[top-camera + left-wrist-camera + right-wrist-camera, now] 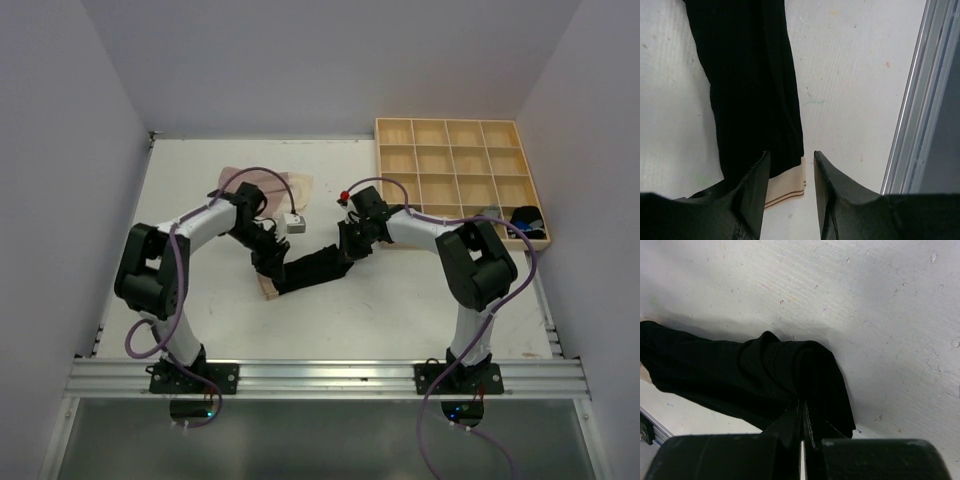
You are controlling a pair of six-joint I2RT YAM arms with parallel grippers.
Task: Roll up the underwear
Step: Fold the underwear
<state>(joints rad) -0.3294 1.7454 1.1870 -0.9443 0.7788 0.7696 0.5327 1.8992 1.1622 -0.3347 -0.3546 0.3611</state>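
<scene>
The black underwear lies stretched in a long strip on the worktop, mid-way between the two arms. The right end effector is clenched on a bunched fold at the strip's right end. The left end effector sits over the other end with its jaws apart; the garment's beige band shows in the gap. Pale pink underwear lies behind the left arm. A wooden tray sits at the far right.
</scene>
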